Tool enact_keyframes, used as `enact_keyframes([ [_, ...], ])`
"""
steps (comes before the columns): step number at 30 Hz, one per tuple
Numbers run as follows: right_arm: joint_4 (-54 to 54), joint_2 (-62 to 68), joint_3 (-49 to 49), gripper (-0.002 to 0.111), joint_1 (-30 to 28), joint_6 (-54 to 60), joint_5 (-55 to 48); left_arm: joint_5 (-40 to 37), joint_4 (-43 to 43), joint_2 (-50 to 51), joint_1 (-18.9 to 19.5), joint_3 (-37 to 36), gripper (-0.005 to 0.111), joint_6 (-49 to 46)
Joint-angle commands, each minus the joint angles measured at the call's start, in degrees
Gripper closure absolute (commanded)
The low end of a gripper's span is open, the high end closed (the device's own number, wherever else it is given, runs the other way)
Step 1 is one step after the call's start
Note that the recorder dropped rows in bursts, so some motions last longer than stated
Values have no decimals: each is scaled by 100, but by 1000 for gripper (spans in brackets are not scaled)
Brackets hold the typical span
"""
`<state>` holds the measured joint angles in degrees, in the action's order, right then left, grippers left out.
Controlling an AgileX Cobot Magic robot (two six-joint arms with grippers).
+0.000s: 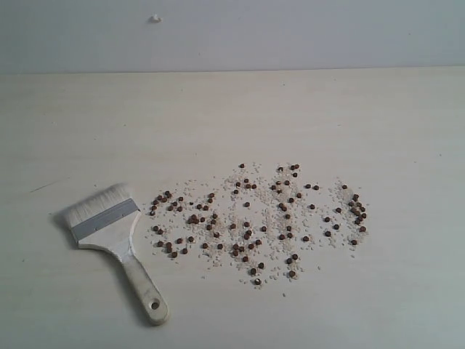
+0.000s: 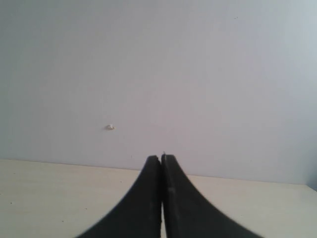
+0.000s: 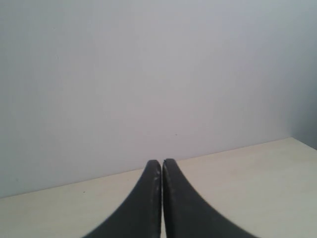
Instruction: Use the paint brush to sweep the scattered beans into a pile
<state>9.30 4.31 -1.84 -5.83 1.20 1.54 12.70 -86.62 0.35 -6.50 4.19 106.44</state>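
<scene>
Dark reddish-brown beans (image 1: pixel 258 218), mixed with tiny whitish grains, lie scattered in a wide band across the middle of the pale table (image 1: pixel 232 116) in the exterior view. The paint brush (image 1: pixel 116 236) lies flat to their left, whitish bristles pointing away and left, wooden handle with a hole toward the front edge. Neither arm shows in the exterior view. My left gripper (image 2: pixel 161 157) is shut with nothing in it, facing the wall. My right gripper (image 3: pixel 161 161) is likewise shut and empty. Neither wrist view shows the beans or brush.
A plain light wall (image 1: pixel 290 33) rises behind the table, with a small whitish mark (image 1: pixel 155 18) on it. The same mark (image 2: pixel 109 127) shows in the left wrist view.
</scene>
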Motion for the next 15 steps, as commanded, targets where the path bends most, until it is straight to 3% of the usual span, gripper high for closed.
enact_keyframes([
  [1,-64,-27,20,108,-20,38,73,1,-23,-35,5,-29,107,17],
  [15,36,-27,20,108,-20,-213,601,1,-23,-35,-31,-29,107,16],
])
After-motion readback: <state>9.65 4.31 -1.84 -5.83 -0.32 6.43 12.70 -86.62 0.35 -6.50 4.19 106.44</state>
